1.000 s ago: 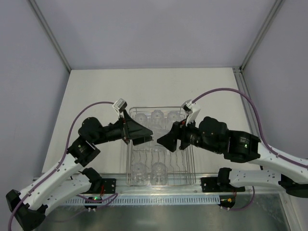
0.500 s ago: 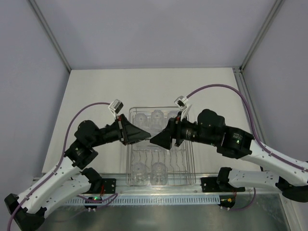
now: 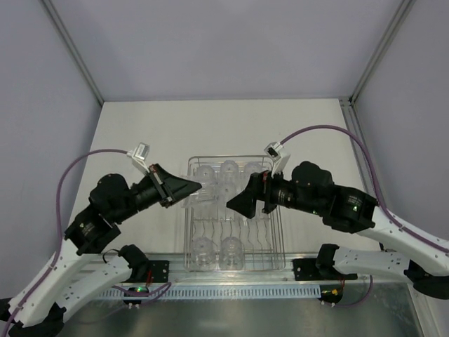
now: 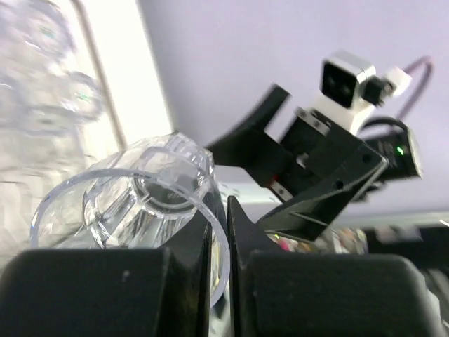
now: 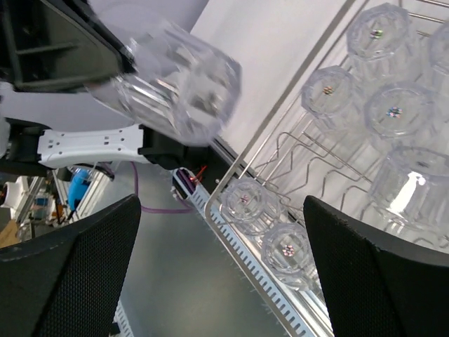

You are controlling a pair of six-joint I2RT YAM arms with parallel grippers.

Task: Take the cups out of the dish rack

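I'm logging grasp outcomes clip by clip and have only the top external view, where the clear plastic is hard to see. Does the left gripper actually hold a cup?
Observer: Yes. In the left wrist view the left gripper is shut on a cup, pinching its wall at the rim.
Reviewer: Is that cup off the wire, or resting among the others?
Observer: It looks off the wire. In the right wrist view it shows apart from the cups in the rack, out past the rim of the dish rack.
Reviewer: Is the right gripper carrying anything?
Observer: No. The right wrist view shows the right gripper open, with nothing between its fingers.
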